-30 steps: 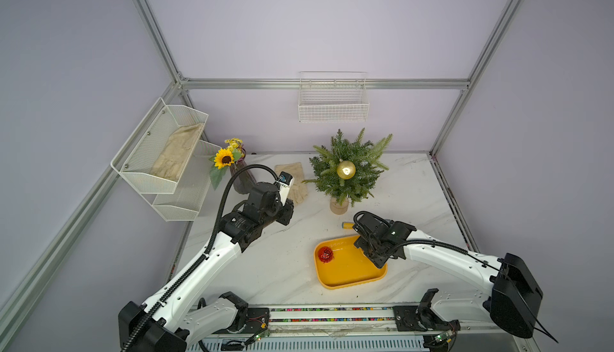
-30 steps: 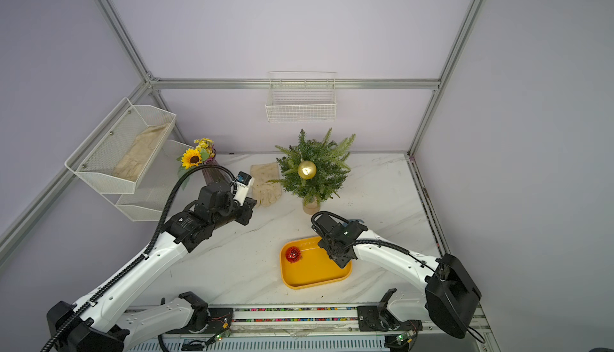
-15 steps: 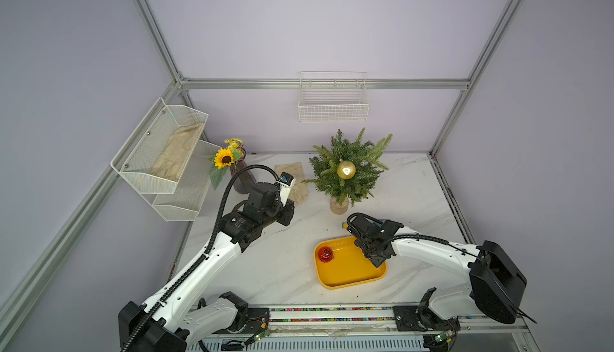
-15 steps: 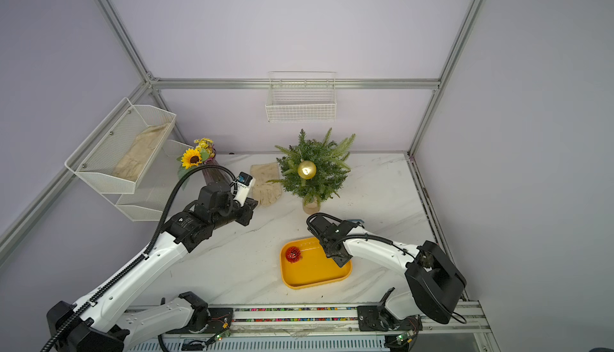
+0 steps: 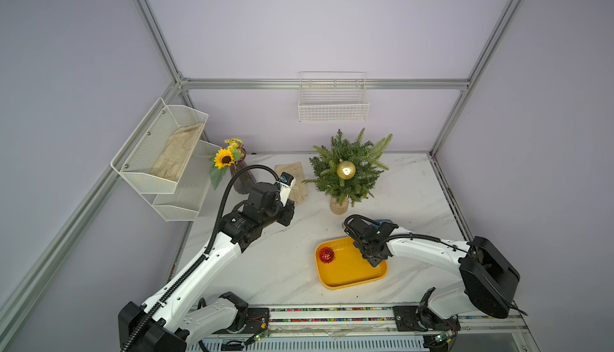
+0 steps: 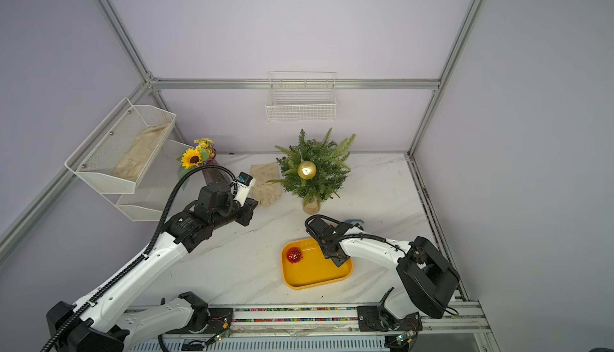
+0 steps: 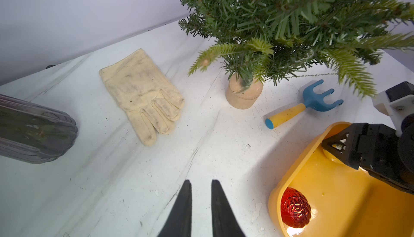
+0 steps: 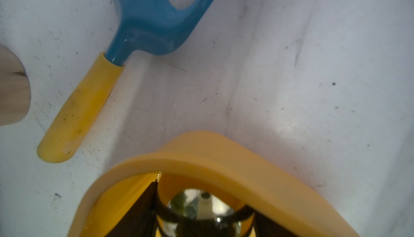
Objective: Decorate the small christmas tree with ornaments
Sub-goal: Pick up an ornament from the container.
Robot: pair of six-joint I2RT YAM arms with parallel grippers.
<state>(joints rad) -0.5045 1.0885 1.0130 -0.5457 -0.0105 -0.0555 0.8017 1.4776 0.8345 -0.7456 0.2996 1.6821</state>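
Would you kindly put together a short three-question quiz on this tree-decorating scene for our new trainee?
1. True or false: the red ornament already hangs on the small christmas tree.
2. Which lies between the fingers of the right hand? A) the rake B) the shiny gold ornament C) the glove
3. How many ornaments show on the tree in both top views?
Key: 1 false, it lies in the yellow tray; 2 B; 3 one, the gold ornament.
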